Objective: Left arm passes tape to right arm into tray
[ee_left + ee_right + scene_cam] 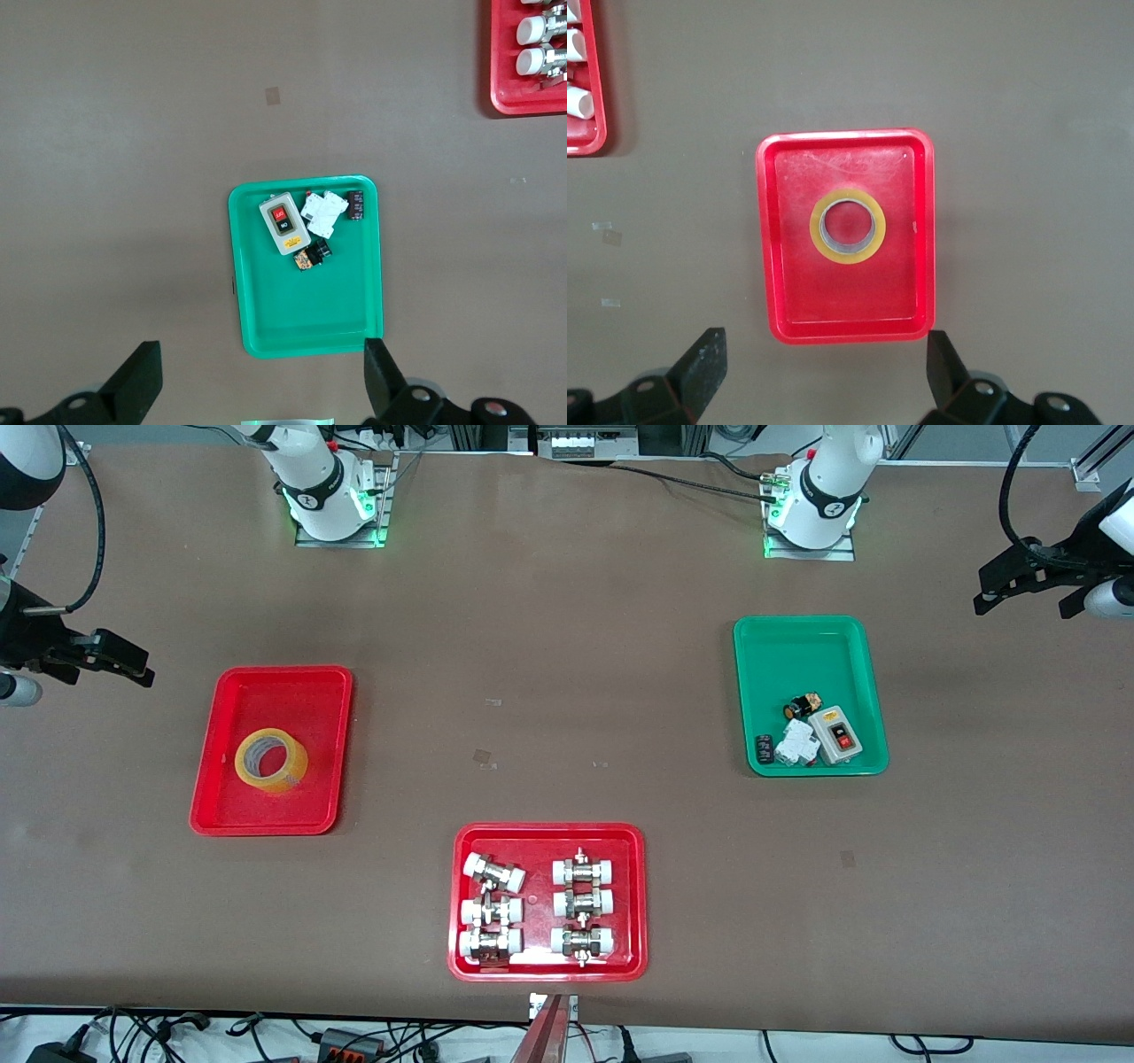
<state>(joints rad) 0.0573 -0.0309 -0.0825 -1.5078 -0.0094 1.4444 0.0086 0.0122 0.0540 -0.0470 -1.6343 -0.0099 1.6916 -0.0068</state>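
Note:
The yellow tape (293, 767) lies flat in the plain red tray (292, 691) toward the right arm's end of the table. From the right wrist view the tape (819, 232) sits in the middle of the tray (788, 292). My right gripper (124, 662) hangs open and empty in the air by that tray, above the table's end; its fingers frame the tray's edge from above (824, 345). My left gripper (997, 589) hangs open and empty above the table's other end, looking down on the green tray (261, 359).
A green tray (797, 655) holding a switch box and small electrical parts (301, 310) lies toward the left arm's end. A red tray of white-capped metal fittings (540, 841) sits nearest the front camera, partly visible in both wrist views (500, 53) (594, 133).

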